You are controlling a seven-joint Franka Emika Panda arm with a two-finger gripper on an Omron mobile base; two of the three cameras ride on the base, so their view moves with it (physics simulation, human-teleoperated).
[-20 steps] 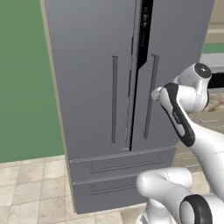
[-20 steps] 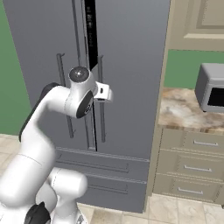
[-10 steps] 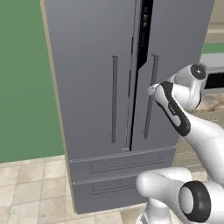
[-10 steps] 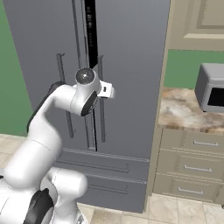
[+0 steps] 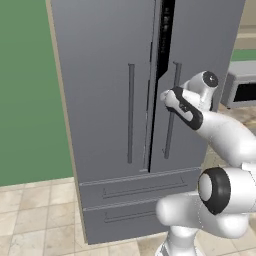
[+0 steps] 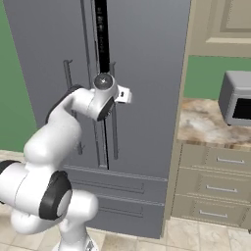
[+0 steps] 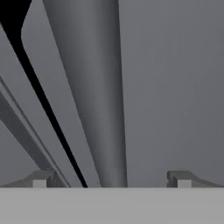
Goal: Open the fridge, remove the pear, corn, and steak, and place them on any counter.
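fingers (image 7: 180, 178) wide apart, nothing clamped. gripper (image 7: 111, 181) straddles the right door's handle (image 7: 94, 96): bar runs up between the two tips, left tip on the door-gap side, right tip over plain door panel. cannot tell if either tip touches the bar.

handle long axis is vertical in the room; in the hand view it leans slightly left toward the top. left door's handle (image 5: 131, 114) runs parallel, also vertical.

fridge (image 5: 100, 100) stands upright, dark grey, right door shut: black strip on its edge, wider at the top. two drawers (image 5: 137, 189) at the bottom, shut.

hand (image 6: 115, 94) sits at mid-height of the right handle, arm reaching in from below.

bench (image 6: 206, 122) is just right of the fridge, marbled top, with a grey microwave (image 6: 236, 98) on it and beige drawers (image 6: 215, 159) under.

no readable labels or writing on anything.
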